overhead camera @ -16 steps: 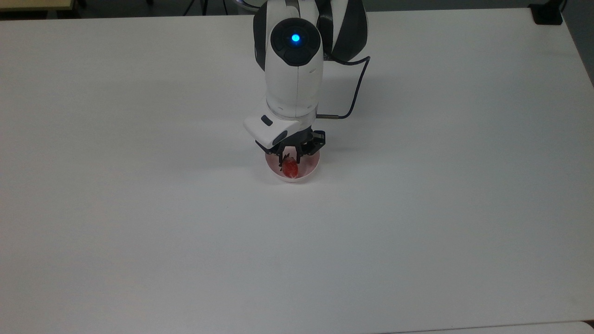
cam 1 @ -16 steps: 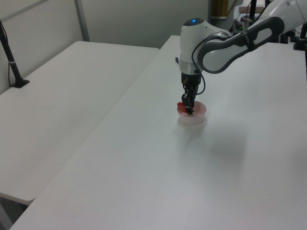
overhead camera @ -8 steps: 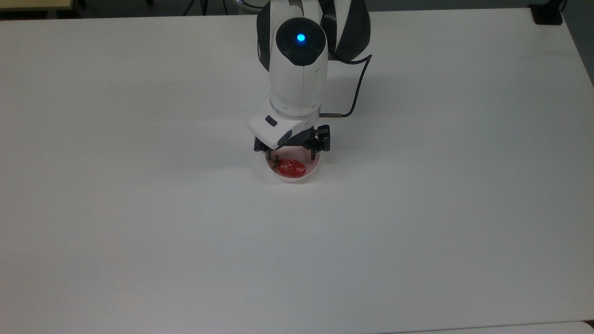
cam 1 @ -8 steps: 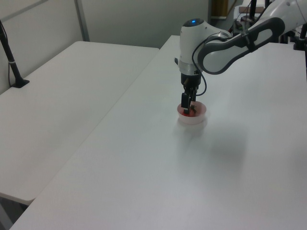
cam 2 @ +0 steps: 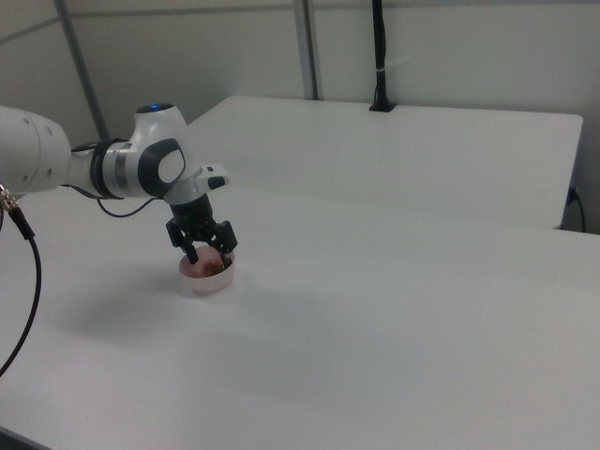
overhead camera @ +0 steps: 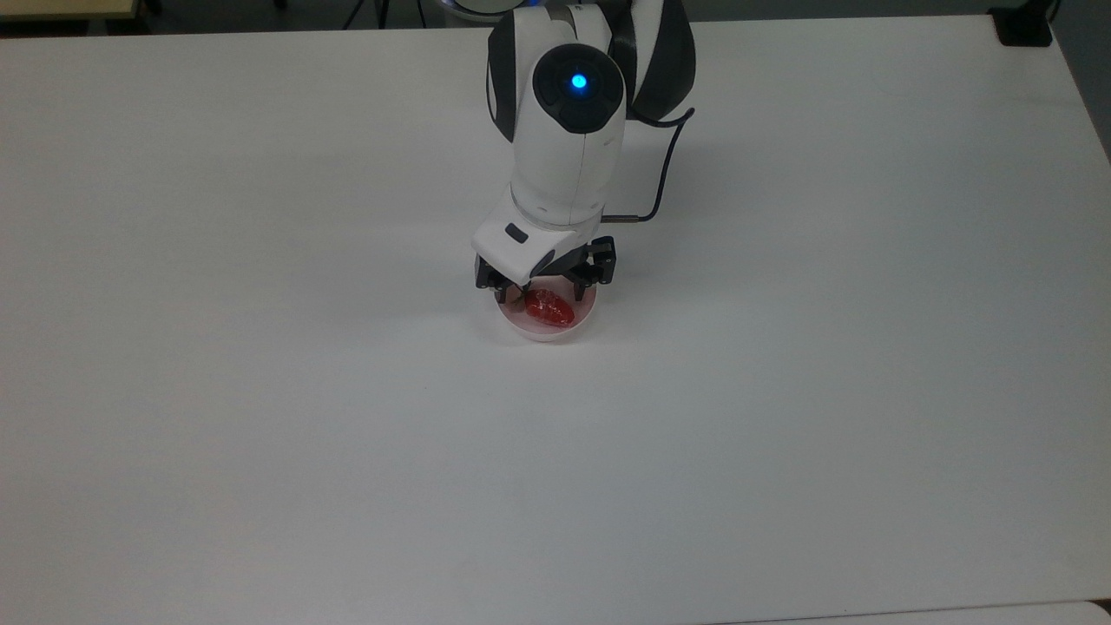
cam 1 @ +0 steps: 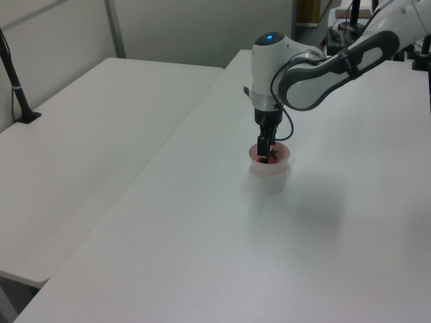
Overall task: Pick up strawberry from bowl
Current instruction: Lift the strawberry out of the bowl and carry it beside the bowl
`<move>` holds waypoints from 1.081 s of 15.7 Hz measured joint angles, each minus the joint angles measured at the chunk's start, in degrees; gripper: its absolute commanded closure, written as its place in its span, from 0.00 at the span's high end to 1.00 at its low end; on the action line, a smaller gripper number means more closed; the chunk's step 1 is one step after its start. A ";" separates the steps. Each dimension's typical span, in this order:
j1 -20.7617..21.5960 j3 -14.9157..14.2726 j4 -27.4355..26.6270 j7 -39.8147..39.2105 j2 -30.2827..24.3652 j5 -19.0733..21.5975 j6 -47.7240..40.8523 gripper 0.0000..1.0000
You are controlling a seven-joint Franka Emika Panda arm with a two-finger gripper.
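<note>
1. We see the Panda arm's gripper (overhead camera: 545,286) lowered over the pale pink bowl (overhead camera: 580,325) on the white table (overhead camera: 260,391), its two black fingers spread wide, one at each side of the bowl's far rim in the top view.

2. The strawberry (overhead camera: 549,307) lies on its side inside the bowl, its long axis running across the top view, green cap toward the top view's left.

3. The relation that matters: the spread fingers stand roughly in line with that long axis, so we judge a closing pinch would meet the berry end to end, cap against tip, not across its narrower middle.

4. In the right view, the fingertips reach just inside the bowl (cam 2: 206,281); we cannot tell whether the fingertips touch the fruit.

5. In the left view, the gripper (cam 1: 264,149) dips into the bowl (cam 1: 270,165).
</note>
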 measured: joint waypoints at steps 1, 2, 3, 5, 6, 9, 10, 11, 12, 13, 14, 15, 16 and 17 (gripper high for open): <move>0.00 0.07 -0.04 -0.32 0.15 -0.01 0.00 0.83; 0.00 0.09 -0.07 -0.54 0.32 -0.01 0.00 0.81; 0.00 0.09 -0.10 -0.59 0.58 -0.02 0.00 0.74; 0.00 0.09 -0.11 -0.79 1.04 -0.03 0.00 0.57; 0.00 0.10 -0.11 -1.02 1.17 -0.03 0.00 0.49; 0.00 0.10 -0.10 -2.71 1.21 -0.03 0.00 0.43; 0.00 0.10 -0.10 -2.98 1.21 -0.03 0.00 0.41; 0.00 0.10 -0.10 -3.14 1.21 -0.03 0.00 0.40; 0.00 0.10 -0.09 -3.25 1.21 -0.03 0.00 0.40; 0.00 0.10 -0.07 -3.27 1.21 -0.03 0.00 0.40; 0.00 0.10 -0.05 -3.29 1.20 -0.03 0.00 0.40; 0.00 0.10 0.00 -3.30 1.19 -0.03 0.00 0.40; 0.00 0.10 0.06 -3.30 1.15 -0.03 0.00 0.40; 0.00 0.10 0.12 -3.30 1.06 -0.03 0.00 0.40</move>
